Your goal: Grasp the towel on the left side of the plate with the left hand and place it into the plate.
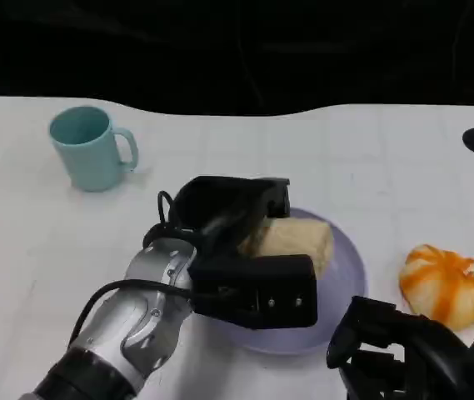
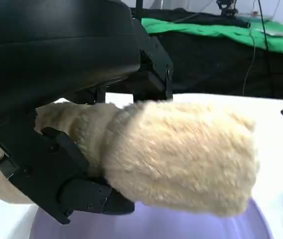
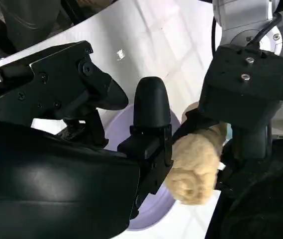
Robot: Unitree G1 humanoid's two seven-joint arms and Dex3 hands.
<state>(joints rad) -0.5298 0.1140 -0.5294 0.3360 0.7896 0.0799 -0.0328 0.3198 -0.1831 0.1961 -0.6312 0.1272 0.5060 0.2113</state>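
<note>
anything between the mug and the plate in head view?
Bare white table from the teal mug toward the purple plate, until the left hand, which grips the towel over the plate's near side.

You have the towel [image 1: 293, 240] over the plate [image 1: 349, 275]; the mug [image 1: 92, 148] stands far left, the bun-shaped item [image 1: 448, 283] right of the plate.
</note>
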